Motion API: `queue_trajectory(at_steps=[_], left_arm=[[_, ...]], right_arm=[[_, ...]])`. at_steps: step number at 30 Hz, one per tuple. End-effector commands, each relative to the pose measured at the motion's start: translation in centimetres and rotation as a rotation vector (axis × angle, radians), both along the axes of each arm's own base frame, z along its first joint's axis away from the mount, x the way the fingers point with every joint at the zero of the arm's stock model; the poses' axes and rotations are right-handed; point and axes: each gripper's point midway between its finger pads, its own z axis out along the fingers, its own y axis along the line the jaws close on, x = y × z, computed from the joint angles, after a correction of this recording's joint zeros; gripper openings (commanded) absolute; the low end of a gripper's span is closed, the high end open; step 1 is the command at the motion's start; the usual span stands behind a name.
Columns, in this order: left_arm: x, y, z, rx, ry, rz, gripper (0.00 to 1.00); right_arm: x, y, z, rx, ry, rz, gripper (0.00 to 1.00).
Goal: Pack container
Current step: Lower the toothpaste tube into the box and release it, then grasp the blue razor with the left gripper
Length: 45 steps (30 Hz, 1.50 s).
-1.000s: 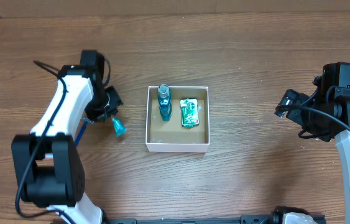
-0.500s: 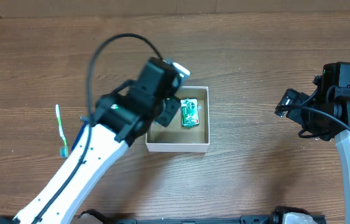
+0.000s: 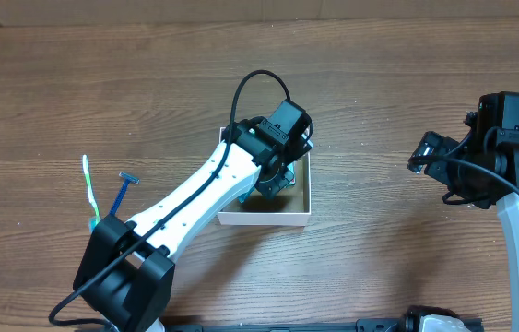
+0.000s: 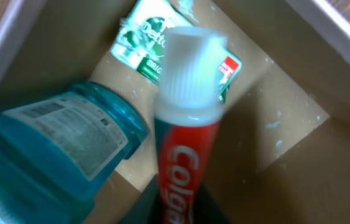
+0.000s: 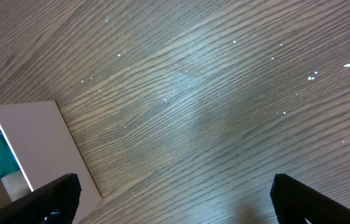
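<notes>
The container (image 3: 303,214) is a small white-walled box with a tan floor at the table's middle. My left gripper (image 3: 273,183) is inside it, letting go of a red Colgate toothpaste tube (image 4: 184,143) with a white cap. In the left wrist view a blue mouthwash bottle (image 4: 50,149) lies to the left of the tube and a green-and-white packet (image 4: 143,53) lies behind its cap, on the container floor (image 4: 274,149). My right gripper (image 3: 422,155) is open and empty over bare wood, right of the container (image 5: 32,143).
A green toothbrush (image 3: 88,189) and a blue razor (image 3: 121,191) lie on the wood at the left. The left arm (image 3: 185,217) stretches diagonally from the front left across the container's left wall.
My left arm has swung from the left side of the table to the container and now reaches into it with the toothpaste. The razor now lies beside the toothbrush. The right arm has not moved.
</notes>
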Motion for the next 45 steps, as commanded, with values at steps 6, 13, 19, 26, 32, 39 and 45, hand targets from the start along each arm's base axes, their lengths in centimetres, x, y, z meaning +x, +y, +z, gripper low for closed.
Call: queue_trajectory(at_steps=[6, 13, 19, 26, 32, 39, 45], left_arm=[[-0.8, -0.6, 2.4, -0.001, 0.011, 0.015, 0.43], [-0.7, 3.4, 17.1, -0.043, -0.319, 0.328, 0.51], [-1.5, 15.5, 19.8, -0.038, -0.329, 0.803, 0.68], [-0.3, 24.6, 13.7, -0.042, -0.127, 1.035, 0.73], [-0.8, 28.4, 5.0, -0.106, 0.004, 1.107, 0.75], [-0.6, 32.7, 1.2, -0.106, -0.055, 1.137, 0.87], [0.2, 32.1, -0.6, -0.131, -0.016, 1.069, 0.86]], right_arm=[[0.0, 0.0, 0.1, -0.002, -0.008, 0.005, 1.00], [0.1, -0.1, 0.1, -0.003, -0.009, 0.006, 1.00], [0.1, -0.1, 0.1, -0.003, -0.011, 0.006, 1.00], [0.1, -0.1, 0.1, -0.003, -0.010, 0.006, 1.00], [0.1, -0.1, 0.1, -0.002, -0.011, 0.006, 1.00], [0.1, -0.1, 0.1, -0.003, -0.011, 0.006, 1.00], [0.1, -0.1, 0.1, -0.004, -0.011, 0.009, 1.00]])
